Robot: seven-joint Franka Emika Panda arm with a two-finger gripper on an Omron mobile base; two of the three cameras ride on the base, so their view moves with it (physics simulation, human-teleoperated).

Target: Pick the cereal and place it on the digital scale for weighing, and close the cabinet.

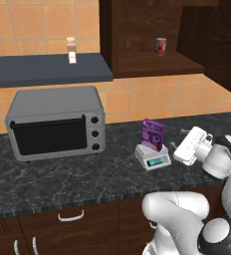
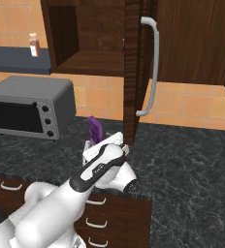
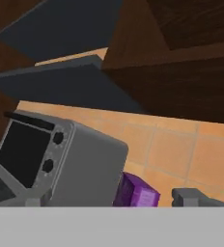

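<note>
Left base view: cereal [image 1: 153,134] standing upright on the digital scale [image 1: 152,156], tilted slightly, on the dark marbled surface [image 1: 87,174] to the right of the grey toaster oven [image 1: 55,123]. Gripper [image 1: 176,144] sits just right of the scale, apart from the box, fingers released and holding nothing. Cabinet [image 1: 152,35] above is open, a red and dark can [image 1: 160,46] on its shelf; a small bottle [image 1: 71,50] stands on the dark shelf [image 1: 48,69] to the left. Right base view: cabinet door [image 2: 132,72] swung out edge-on toward the camera, silver bar handle [image 2: 152,68] on it. Purple box top pokes up behind the arm's wrist [image 2: 107,162], scale mostly hidden by it; finger state can't be read here. Hand view: rolled frame, toaster oven at lower left, corner of the purple box just beside it at the bottom edge, one dark fingertip [image 3: 191,197] at lower right clear of the box, orange tiles [image 3: 181,154] behind.
</note>
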